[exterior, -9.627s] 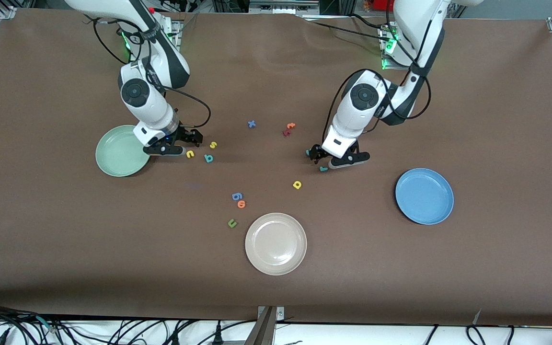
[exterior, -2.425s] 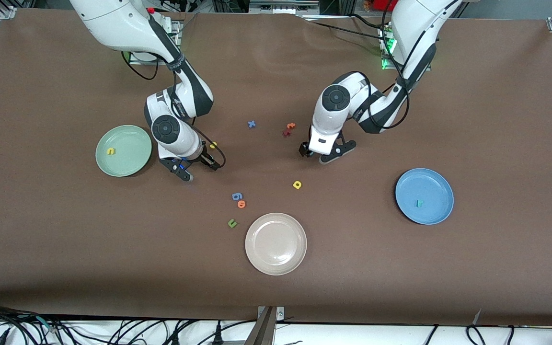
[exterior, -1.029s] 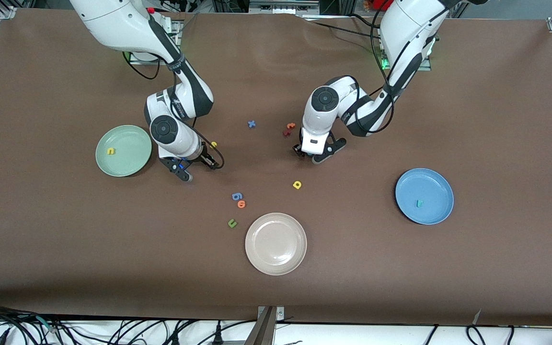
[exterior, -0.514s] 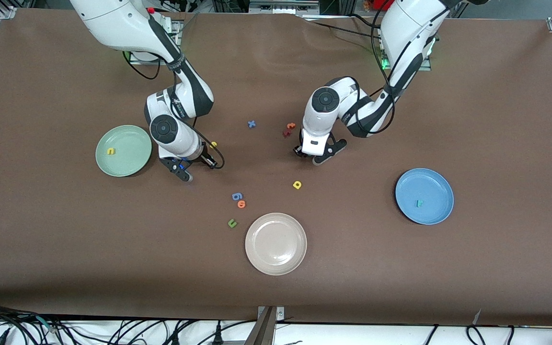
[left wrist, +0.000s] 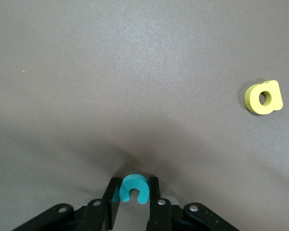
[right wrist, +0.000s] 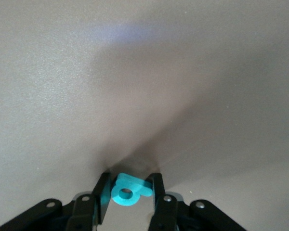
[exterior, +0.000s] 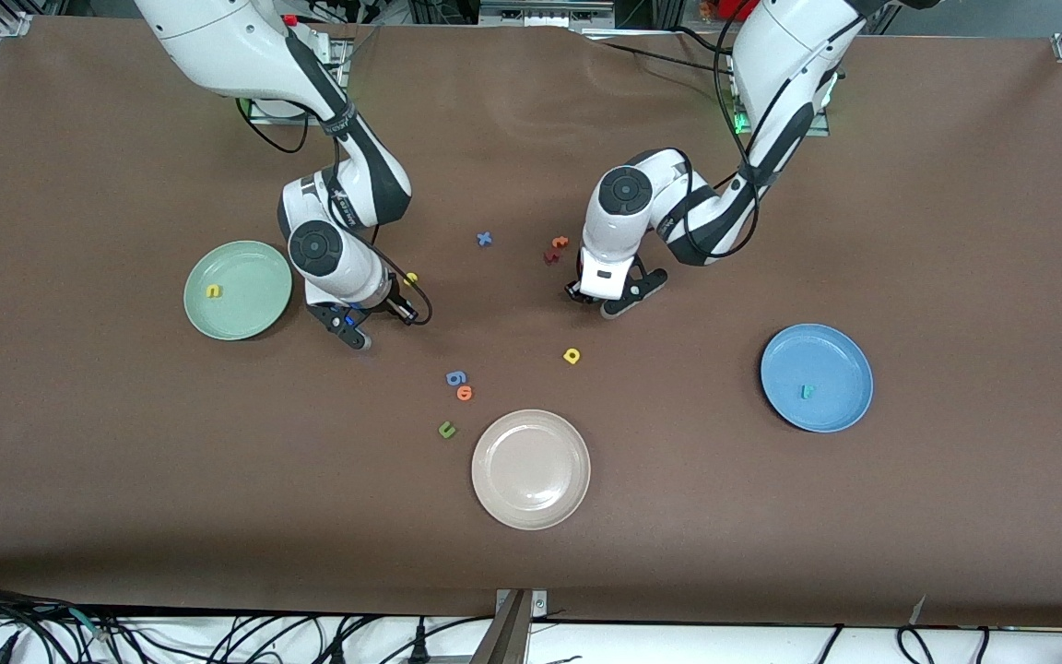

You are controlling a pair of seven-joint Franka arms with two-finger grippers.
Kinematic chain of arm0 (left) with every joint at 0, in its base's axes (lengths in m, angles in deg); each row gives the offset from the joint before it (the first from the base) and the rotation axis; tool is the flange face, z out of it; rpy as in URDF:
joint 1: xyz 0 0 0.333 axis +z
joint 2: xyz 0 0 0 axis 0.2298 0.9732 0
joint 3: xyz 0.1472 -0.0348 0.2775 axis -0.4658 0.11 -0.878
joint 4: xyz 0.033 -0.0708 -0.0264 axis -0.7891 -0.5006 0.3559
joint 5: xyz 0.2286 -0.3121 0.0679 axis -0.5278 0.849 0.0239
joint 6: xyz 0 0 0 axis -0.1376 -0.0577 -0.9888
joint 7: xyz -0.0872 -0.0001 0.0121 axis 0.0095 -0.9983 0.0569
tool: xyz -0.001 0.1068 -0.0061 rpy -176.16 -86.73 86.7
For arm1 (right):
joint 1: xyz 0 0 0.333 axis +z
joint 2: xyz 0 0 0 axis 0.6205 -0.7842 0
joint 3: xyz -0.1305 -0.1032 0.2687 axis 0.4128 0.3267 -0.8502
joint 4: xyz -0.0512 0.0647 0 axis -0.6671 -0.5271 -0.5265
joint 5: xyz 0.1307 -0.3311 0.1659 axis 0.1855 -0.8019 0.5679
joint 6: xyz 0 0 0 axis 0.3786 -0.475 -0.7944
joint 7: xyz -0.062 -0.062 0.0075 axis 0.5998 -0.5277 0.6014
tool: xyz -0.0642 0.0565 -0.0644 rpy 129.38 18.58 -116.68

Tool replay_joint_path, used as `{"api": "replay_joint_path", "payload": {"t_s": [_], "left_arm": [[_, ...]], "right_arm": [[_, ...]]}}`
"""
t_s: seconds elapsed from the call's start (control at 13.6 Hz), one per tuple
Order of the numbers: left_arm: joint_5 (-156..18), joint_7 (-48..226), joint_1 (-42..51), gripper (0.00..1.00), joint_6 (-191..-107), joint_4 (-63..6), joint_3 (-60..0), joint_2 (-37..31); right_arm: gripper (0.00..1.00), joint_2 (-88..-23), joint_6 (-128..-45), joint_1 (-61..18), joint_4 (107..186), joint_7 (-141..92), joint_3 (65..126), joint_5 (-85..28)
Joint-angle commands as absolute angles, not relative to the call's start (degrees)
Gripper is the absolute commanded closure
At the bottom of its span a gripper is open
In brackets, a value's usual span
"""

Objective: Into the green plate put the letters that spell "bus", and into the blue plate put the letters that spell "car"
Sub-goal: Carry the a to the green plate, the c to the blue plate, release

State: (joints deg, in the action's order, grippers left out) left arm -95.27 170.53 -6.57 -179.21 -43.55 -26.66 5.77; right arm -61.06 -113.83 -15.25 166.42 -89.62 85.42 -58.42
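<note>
Green plate (exterior: 254, 318): mid-height of the front view, toward the right arm's end; yellow u (exterior: 213, 290) lies in it.
Right gripper (exterior: 376, 318): low at the table just beside that plate, fingers drawn in against both flanks of the teal b (right wrist: 129, 191).
Yellow s (exterior: 411, 278): on the table, touching or just beside the right arm's wrist, not yet taken.
Left gripper (exterior: 600, 297): down near frame centre, pinched onto the teal c (left wrist: 133, 182), which sits square between the pads.
Yellow a (exterior: 572, 355): loose on the table, lower in frame than the left gripper.
Blue plate (exterior: 840, 350): toward the left arm's end; teal r (exterior: 806, 392) lies in it.
Handling: foam, likely featherlight and squashy. Grip across the flat outer sides and squeeze lightly; a thin stroke could buckle or flick out.
</note>
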Motion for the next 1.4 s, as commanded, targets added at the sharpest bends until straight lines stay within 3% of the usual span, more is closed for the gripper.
{"api": "replay_joint_path", "payload": {"t_s": [0.0, 0.15, 0.44, 0.73, 1.1, 1.32], "left_arm": [[-97.66, 171.75, -6.93, 0.74, -178.78, -42.20, -27.04, 6.65], [-97.66, 171.84, -6.84, 0.79, -178.43, -42.20, -27.04, 6.65], [-97.66, 170.79, -6.84, 0.79, -176.07, -41.59, -27.04, 6.30], [-96.43, 162.46, -3.78, 0.80, -163.07, -34.03, -26.60, 5.78], [-90.11, 137.62, 3.69, 0.82, -146.48, -25.08, -26.25, 5.33], [-87.73, 119.50, 9.92, 0.83, -138.73, -19.97, -26.25, 5.33]], "right_arm": [[0.70, -61.12, -113.63, -15.42, 167.34, -88.95, 85.22, -57.42], [0.72, -61.12, -113.55, -15.42, 167.34, -88.86, 85.22, -57.42], [0.76, -60.77, -113.02, -15.42, 167.16, -88.77, 85.22, -57.42], [0.76, -55.60, -100.67, -15.50, 164.27, -86.42, 86.00, -57.60], [0.76, -49.97, -85.62, -15.59, 162.50, -68.17, 96.97, -57.60], [0.76, -48.65, -82.78, -15.51, 164.77, -53.76, 105.75, -57.60]]}}
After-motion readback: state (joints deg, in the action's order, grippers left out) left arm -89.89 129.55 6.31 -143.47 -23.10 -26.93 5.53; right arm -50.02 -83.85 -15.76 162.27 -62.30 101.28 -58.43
